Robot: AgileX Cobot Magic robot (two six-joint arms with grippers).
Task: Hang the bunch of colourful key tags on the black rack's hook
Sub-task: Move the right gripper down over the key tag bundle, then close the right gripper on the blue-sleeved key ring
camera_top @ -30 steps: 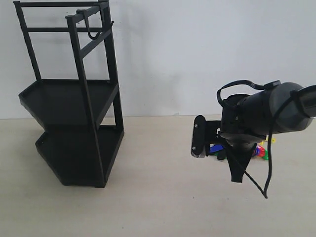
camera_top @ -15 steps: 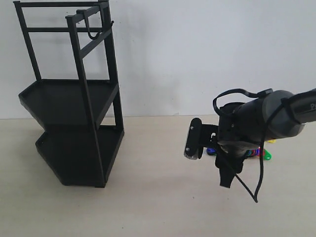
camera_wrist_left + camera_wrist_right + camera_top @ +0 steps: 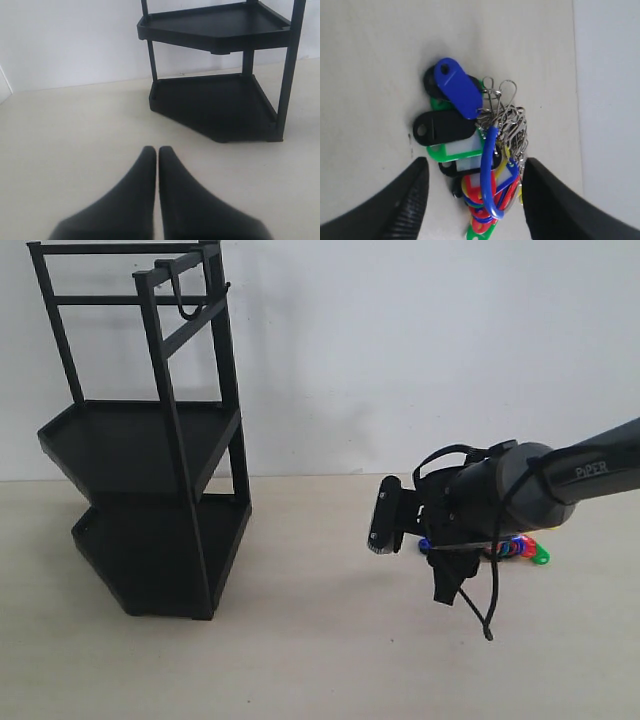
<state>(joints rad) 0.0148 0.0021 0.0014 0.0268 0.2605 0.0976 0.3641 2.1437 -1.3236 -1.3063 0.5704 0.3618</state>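
Note:
The colourful key tag bunch [image 3: 476, 150] lies on the table, its blue carabiner loop [image 3: 490, 170] standing up ahead of my right gripper's [image 3: 474, 165] open jaws, which reach down toward it. In the exterior view the bunch [image 3: 520, 548] peeks out behind the right arm, low over the table at right. The black rack [image 3: 150, 440] stands at the left with its hook [image 3: 185, 300] hanging from the top bar. My left gripper [image 3: 156, 152] is shut on nothing, pointing at the rack's lower trays [image 3: 220, 105].
A white wall backs the table. Bare tabletop lies between the rack and the right arm. The right arm's cable [image 3: 490, 610] dangles near the table.
The right arm has dropped lower and shifted left toward the table, bringing its gripper down near the key tag bunch. The rack has not moved.

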